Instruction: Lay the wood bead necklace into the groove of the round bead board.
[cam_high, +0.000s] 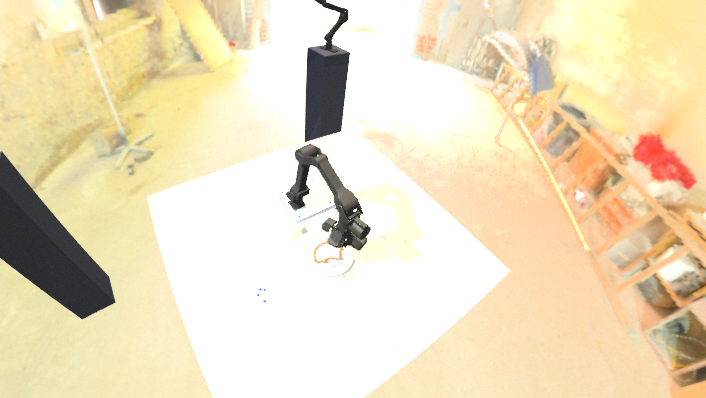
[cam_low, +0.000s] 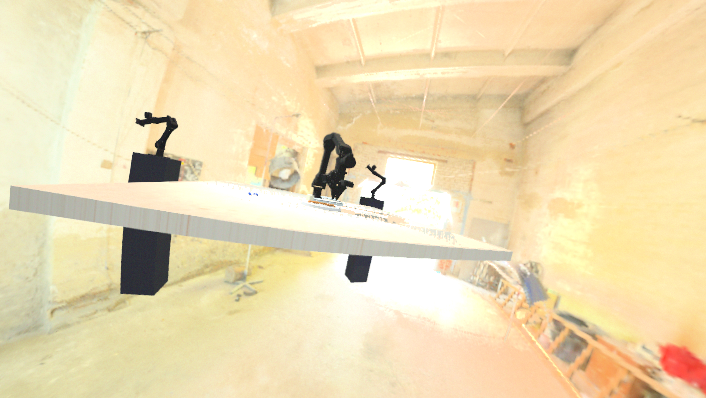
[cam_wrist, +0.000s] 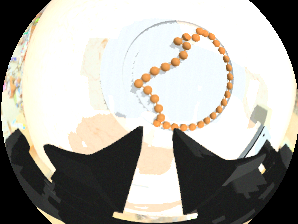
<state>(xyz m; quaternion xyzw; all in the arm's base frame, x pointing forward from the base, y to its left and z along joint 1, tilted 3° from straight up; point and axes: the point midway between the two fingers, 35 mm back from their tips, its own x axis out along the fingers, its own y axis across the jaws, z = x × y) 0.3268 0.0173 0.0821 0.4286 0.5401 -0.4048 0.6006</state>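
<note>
White tabletop (cam_high: 250, 340) (cam_low: 200, 210); orange bead necklace (cam_high: 316, 253) (cam_low: 322, 202) (cam_wrist: 230, 76) on pale rd board (cam_high: 331, 273) (cam_low: 333, 205) (cam_wrist: 115, 75), R side curved, L side zigzag; gripper (cam_high: 347, 246) (cam_low: 336, 198) (cam_wrist: 159, 129) jaws part-open, nothing btwn.

Blk arm (cam_high: 330, 175) (cam_low: 326, 159), blk pincer (cam_wrist: 158, 131).
</note>
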